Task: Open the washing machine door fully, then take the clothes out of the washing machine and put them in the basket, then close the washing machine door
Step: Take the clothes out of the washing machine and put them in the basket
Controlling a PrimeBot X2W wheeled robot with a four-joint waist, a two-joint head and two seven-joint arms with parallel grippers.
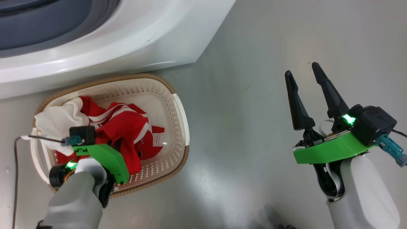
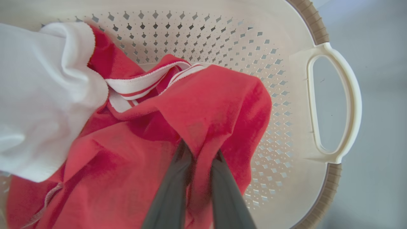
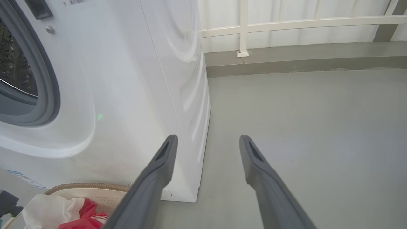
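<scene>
The cream basket point(image 1: 182, 109) stands on the floor in front of the white washing machine point(image 1: 143, 41). Red clothes point(image 1: 127, 127) with white trim and a white piece point(image 1: 60, 121) lie in it. My left gripper point(image 2: 202, 152) reaches down into the basket point(image 2: 299, 79) and is shut on a fold of the red cloth point(image 2: 216, 105). My right gripper point(image 1: 302, 70) hovers open over bare floor to the right, holding nothing. The machine's grey gasket point(image 3: 47, 95) and steel drum point(image 3: 12, 73) show in the right wrist view. The washing machine door is out of view.
Grey floor point(image 1: 248, 111) stretches between the basket and my right arm. A thin cable point(image 1: 15, 178) runs along the floor at the far left. Behind the machine stands a white railing point(image 3: 243, 28) on a low kerb.
</scene>
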